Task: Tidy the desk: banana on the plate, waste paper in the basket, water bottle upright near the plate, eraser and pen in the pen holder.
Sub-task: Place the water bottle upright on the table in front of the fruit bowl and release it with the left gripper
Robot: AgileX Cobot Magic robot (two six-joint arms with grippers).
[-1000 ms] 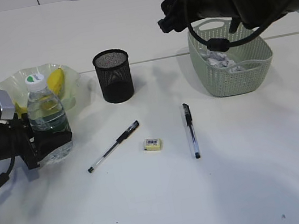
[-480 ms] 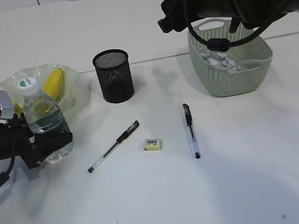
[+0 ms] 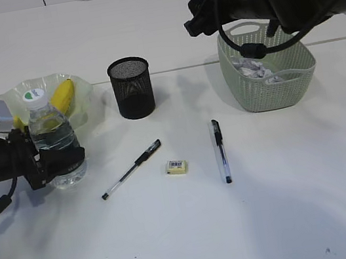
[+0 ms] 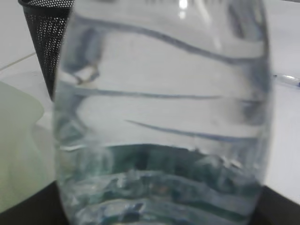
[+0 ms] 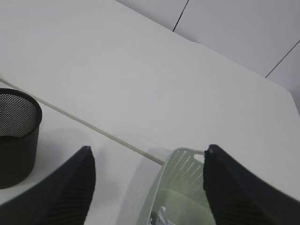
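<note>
Two pens lie on the white table (image 3: 190,233), both in front of the black mesh pen holder (image 3: 131,88), which serves here as the landmark. The slimmer pen (image 3: 131,169) lies slanted in front of the holder, a little to its left; the other pen (image 3: 220,150) lies nearly straight, in front and off to the holder's right. Between them, nearer the slim one, sits the small yellow eraser (image 3: 176,167), touching neither.

Left of the holder stands the water bottle (image 3: 55,141), upright, white cap on top, just in front of the pale green plate (image 3: 87,94). The banana (image 3: 63,96) lies on that plate, behind the bottle. The left gripper (image 3: 51,166) is low at the bottle's base with its jaws on either side of it; whether they press the plastic or stand just clear cannot be told, since the left wrist view is filled by the bottle's ribbed wall.

Right of the holder sits the green woven basket (image 3: 270,83) with crumpled waste paper (image 3: 253,69) inside. The right gripper (image 5: 146,180) hangs above the basket's near-left rim, jaws spread wide, nothing between them.
</note>
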